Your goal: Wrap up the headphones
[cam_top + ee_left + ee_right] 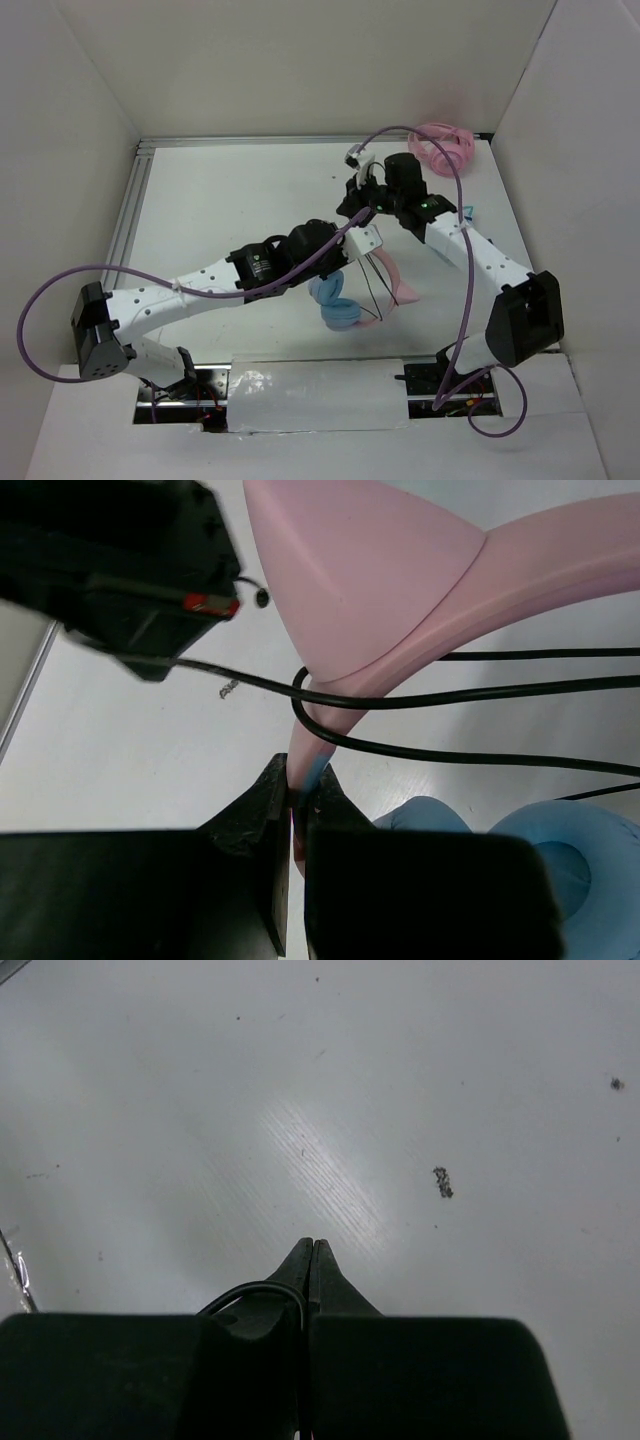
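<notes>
White walls (300, 60) box in a white table (220, 195), a metal rail (127, 212) runs along its left and far edges, and soft glare (325, 1185) streaks the speckled surface.

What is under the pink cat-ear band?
The black cable loops around the pink band. Below it sit two blue ear cups and the white table. The left gripper pinches the band's lower end, hiding that part.
</notes>
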